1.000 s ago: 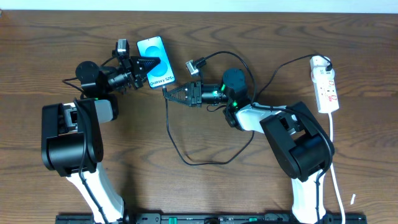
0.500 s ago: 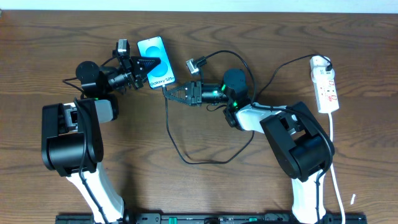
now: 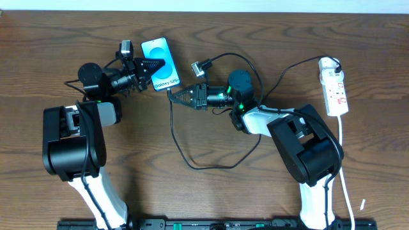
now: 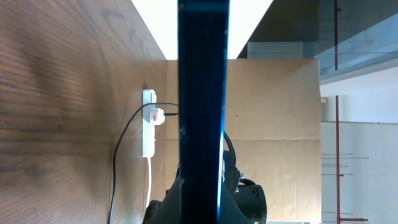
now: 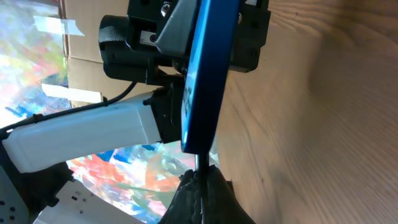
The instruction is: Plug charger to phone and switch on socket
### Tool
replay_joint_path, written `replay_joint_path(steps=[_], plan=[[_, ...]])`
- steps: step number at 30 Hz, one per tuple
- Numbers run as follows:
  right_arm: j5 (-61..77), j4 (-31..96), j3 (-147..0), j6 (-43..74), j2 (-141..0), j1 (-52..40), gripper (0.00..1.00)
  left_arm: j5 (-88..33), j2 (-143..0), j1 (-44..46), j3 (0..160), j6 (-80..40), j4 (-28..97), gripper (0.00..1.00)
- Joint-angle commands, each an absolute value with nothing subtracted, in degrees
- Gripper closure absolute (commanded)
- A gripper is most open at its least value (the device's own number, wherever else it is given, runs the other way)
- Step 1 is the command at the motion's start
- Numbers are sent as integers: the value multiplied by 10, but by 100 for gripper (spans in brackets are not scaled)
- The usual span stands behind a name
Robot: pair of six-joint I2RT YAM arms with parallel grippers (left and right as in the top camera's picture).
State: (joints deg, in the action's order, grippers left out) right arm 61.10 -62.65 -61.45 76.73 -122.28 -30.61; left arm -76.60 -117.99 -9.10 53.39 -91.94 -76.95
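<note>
Left gripper (image 3: 156,65) clamps the phone (image 3: 156,48) screen-up at far left-centre of the desk (image 3: 255,191) to present its near end, right gripper (image 3: 174,96) pinching the charger (image 3: 174,131) connector against it, seating unclear; socket (image 3: 335,86) far right, well apart.
</note>
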Motion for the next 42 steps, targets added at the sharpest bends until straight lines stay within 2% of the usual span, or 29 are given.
replay_joint_path(steps=[1,37,42], plan=[[607,-639,-618,758,-1227,-304,99,-776,-1173,-90,542,-917,-777,93],[644,-668,-618,780,-1226,-304,99,-763,-1173,-93,542,-901,-777,93],[634,-630,-618,775,-1226,-304,99,-763,-1173,-93,542,-901,-777,93]])
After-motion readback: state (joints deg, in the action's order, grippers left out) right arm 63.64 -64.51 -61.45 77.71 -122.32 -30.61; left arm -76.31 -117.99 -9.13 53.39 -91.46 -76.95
